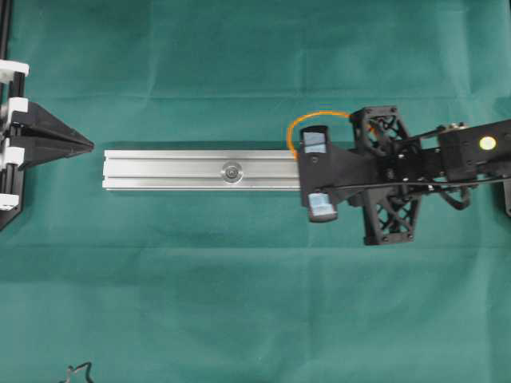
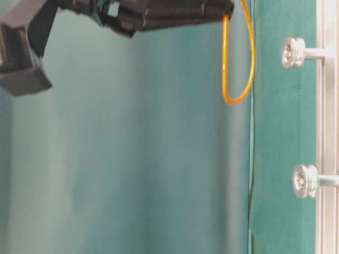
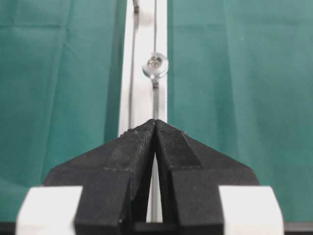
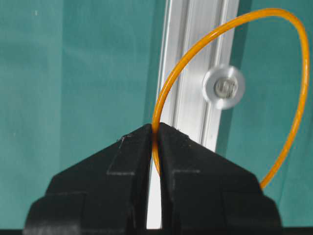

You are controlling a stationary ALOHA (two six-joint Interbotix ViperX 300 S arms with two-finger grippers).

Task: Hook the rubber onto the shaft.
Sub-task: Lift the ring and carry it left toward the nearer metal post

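The rubber (image 4: 304, 68) is a thin orange loop pinched at one spot by my right gripper (image 4: 155, 128), which is shut on it. From above, the rubber (image 1: 319, 113) arcs out beside the right end of the aluminium rail (image 1: 176, 170). A silver-headed shaft (image 4: 224, 87) on the rail appears inside the loop in the right wrist view. From table level the rubber (image 2: 224, 58) hangs off the rail, apart from the shaft (image 2: 294, 52). A second shaft (image 1: 232, 171) stands at mid-rail. My left gripper (image 1: 90, 146) is shut and empty, just off the rail's left end.
Green cloth (image 1: 255, 303) covers the table. The right arm and its camera mount (image 1: 383, 171) hide the rail's right end from above. A black cable end (image 1: 76, 371) lies at the bottom left edge.
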